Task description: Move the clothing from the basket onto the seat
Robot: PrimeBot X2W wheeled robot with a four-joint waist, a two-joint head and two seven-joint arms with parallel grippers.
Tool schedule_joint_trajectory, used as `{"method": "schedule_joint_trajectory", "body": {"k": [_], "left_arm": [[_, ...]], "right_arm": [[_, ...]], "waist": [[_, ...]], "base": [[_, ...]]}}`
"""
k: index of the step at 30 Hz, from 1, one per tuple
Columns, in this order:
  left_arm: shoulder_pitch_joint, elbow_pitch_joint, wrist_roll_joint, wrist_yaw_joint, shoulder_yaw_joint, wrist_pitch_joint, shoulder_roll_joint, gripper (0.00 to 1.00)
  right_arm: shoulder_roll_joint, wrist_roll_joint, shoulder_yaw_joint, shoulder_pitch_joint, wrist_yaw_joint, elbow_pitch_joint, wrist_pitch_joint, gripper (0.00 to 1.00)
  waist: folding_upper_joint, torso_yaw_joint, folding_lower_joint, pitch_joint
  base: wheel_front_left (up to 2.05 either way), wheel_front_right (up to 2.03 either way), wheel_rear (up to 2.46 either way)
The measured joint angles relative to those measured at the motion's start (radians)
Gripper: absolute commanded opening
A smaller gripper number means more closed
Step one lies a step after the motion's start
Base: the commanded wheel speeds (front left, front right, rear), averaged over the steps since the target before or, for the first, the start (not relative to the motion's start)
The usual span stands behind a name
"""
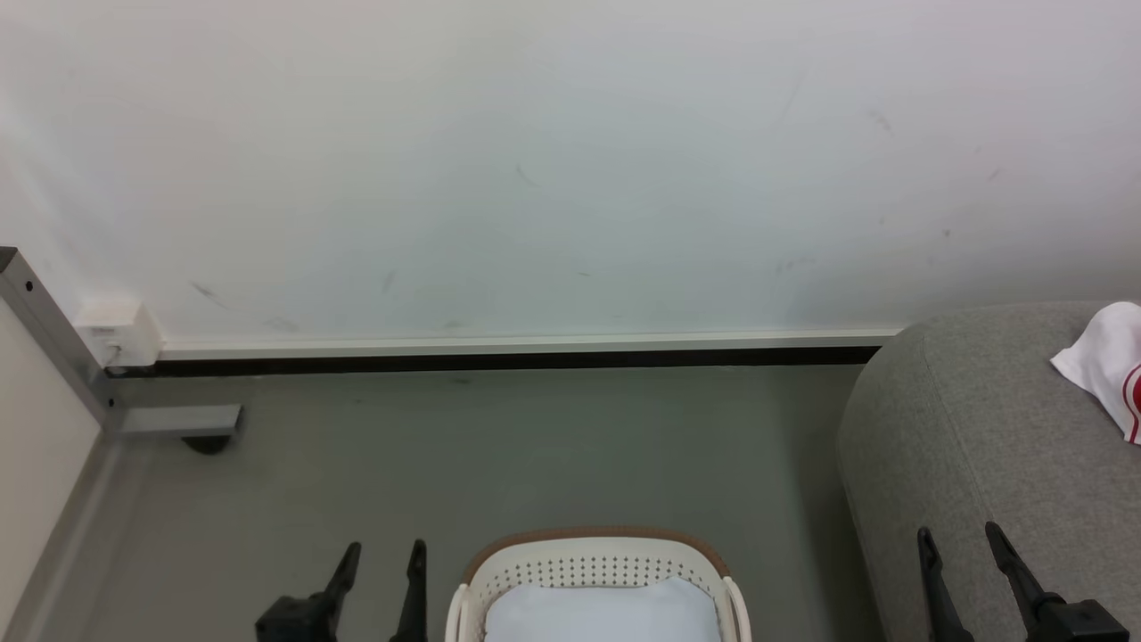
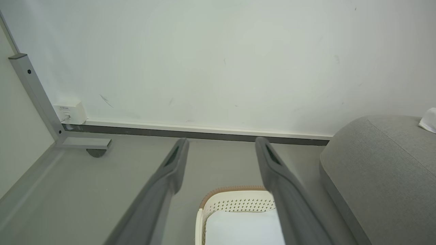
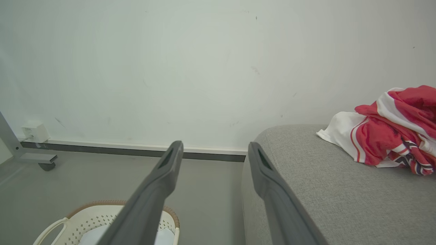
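Right wrist view shows the clothing (image 3: 391, 136) on the seat (image 3: 323, 197), seemingly well beyond the right claw (image 3: 215, 147), spread apart.

Basket (image 1: 593, 557) cut by bottom edge, far end only; pale sheet (image 1: 602, 615) hides what's under it. Clothing (image 1: 1110, 366) cut by right edge, crumpled, dark lettering unreadable. Seat (image 1: 980, 446) runs off right and bottom. Left gripper (image 1: 386, 551) and right gripper (image 1: 959, 535) cut off below the fingers. Wall box (image 2: 72, 113) label too small to read.
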Motion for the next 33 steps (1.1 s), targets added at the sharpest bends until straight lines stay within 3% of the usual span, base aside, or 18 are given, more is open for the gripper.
{"method": "schedule_joint_trajectory", "body": {"k": [10,11,19,33], "left_arm": [[0.0,0.016,0.015,-0.007,0.007,0.0,-0.009,1.0],[0.0,0.016,0.017,-0.008,0.007,0.0,-0.01,0.0],[0.039,0.07,-0.001,-0.009,0.009,0.011,-0.019,0.0],[0.035,0.043,-0.254,-0.043,0.06,0.077,-0.019,0.0]], "right_arm": [[0.0,0.003,0.001,0.0,0.0,0.006,0.0,1.0],[0.0,0.003,0.002,0.0,0.0,0.006,0.0,0.0],[0.013,0.019,0.001,0.034,0.0,0.063,0.017,0.0],[0.014,0.288,-0.013,0.03,0.0,0.038,0.082,0.0]], "waist": [[0.0,0.01,0.0,-0.003],[0.0,0.011,0.0,-0.003],[0.0,0.011,0.0,-0.002],[0.0,0.01,0.0,0.004]], "base": [[0.0,0.0,0.0],[0.0,0.0,0.0],[0.0,0.0,0.0],[0.0,0.0,0.0]]}}
